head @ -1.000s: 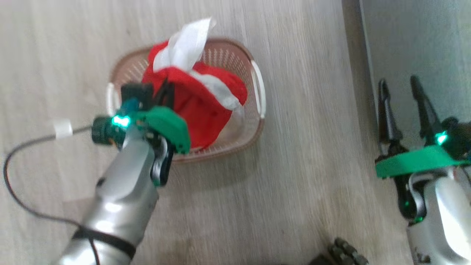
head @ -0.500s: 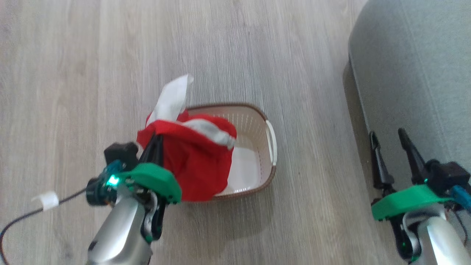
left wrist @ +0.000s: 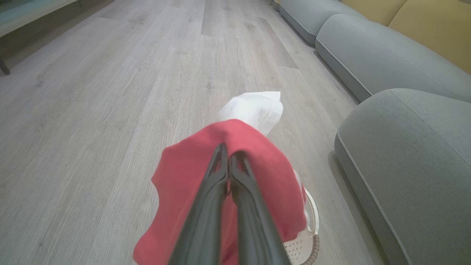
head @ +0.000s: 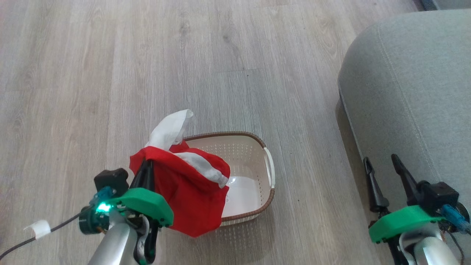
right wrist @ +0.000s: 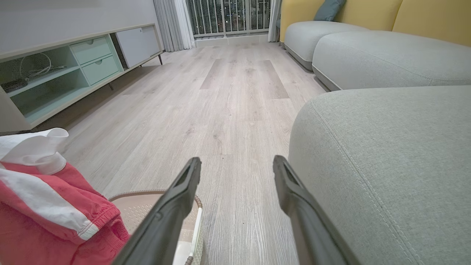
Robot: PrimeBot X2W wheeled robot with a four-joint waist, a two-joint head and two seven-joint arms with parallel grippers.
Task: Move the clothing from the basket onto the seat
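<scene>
Floor: pale grey wood-look planks (head: 239, 55), ran thru the whole rm.
Seat: lt grey cushion (head: 412, 92), stitched seams, rounded corner, on robot's R side.
Sofa: more grey cushions (right wrist: 368, 55) further down the rm, yellow backs (right wrist: 430, 18) behind them.
Cabinet: low mint-green unit (right wrist: 73, 70) w/ drawers, along the wall opp. the sofa.
L arm: silver forearm (head: 110, 243) rose from lower L of head view, angled up & fwd, wrist over the basket's near-L corner.
R arm: forearm (head: 430, 254) at lower R, fingers pointing up the view beside the seat's front edge.
Basket: cream, perforated, brown rim (head: 270, 191), on the floor betw. the arms, strip of floor betw. it & seat.
Clothing: red w/ white stripe (head: 191, 195), hung from L claw over the basket's L half; white part stuck up at top; couldn't tell if hem touched the rim.
L claw: (left wrist: 228, 152) fingers together, clamped on the clothing's top fold.
R claw: (head: 381, 159) fingers apart, gripping nothing.
Cable: dark lead w/ white tape tab (head: 38, 228), trailing off L wrist.
</scene>
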